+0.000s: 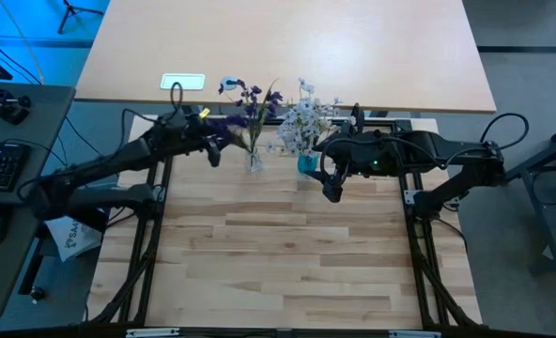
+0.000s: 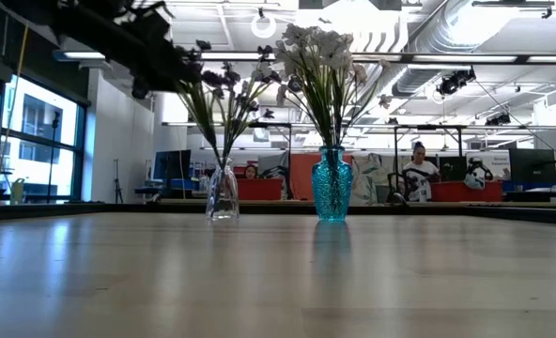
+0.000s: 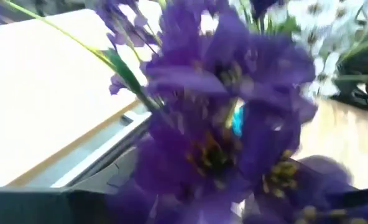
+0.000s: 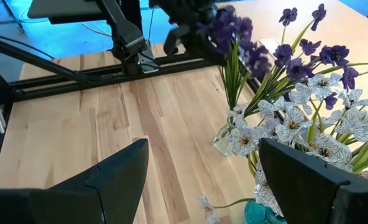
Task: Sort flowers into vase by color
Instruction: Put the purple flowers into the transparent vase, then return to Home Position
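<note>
near the middle of the desk's far edge stand the flowers: the purple flowers (image 1: 250, 97) sit in a clear glass vase (image 2: 223, 193), and just beside it, toward the right edge, the white flowers (image 1: 306, 120) fill a blue vase (image 2: 332, 186). no loose sprig shows on the bare wood, so the sorting looks close to done.

these sprigs should be very light and floppy, with thin green stems that bend and blossoms of soft fabric that crush or snag easily. the stem well below the blossoms is the place to pinch, since the heads give nothing firm. both vases look narrow and light (the glass one most of all), so a sideways tug on a stem could tip them.

the left tool (image 1: 212, 145) is up beside the purple bunch, on the side toward the left edge; its own view is filled with purple petals, and its fingers are partly open, not pinching a stem. the right tool (image 4: 202, 171) hangs just in front of the blue vase, fingers spread wide and holding nothing.
</note>
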`<action>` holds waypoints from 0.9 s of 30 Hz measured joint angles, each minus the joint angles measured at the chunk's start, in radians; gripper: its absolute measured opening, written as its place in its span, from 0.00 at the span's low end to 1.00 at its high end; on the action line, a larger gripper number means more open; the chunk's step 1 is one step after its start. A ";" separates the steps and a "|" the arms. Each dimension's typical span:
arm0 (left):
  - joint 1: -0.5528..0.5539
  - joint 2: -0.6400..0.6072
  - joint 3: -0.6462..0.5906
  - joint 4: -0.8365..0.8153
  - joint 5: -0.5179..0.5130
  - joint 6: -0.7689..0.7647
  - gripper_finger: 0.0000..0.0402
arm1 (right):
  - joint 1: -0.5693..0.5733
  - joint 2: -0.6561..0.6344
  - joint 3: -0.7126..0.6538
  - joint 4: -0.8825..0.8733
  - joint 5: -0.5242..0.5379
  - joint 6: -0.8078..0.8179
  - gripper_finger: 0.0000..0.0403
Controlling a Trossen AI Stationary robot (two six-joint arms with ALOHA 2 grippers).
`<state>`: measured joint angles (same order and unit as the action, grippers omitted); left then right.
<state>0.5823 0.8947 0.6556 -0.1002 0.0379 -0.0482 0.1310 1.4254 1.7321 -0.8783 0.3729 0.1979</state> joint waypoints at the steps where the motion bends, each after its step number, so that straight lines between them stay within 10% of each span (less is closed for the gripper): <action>1: 0.000 -0.025 0.000 -0.009 -0.013 0.000 0.55 | 0.000 0.000 0.000 0.000 0.000 -0.003 0.75; 27: -0.056 -0.123 0.001 0.317 0.004 -0.185 0.55 | -0.007 0.000 0.000 0.020 -0.001 -0.021 0.75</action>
<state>0.5262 0.7717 0.6567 0.2168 0.0423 -0.2337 0.1242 1.4254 1.7321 -0.8585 0.3717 0.1765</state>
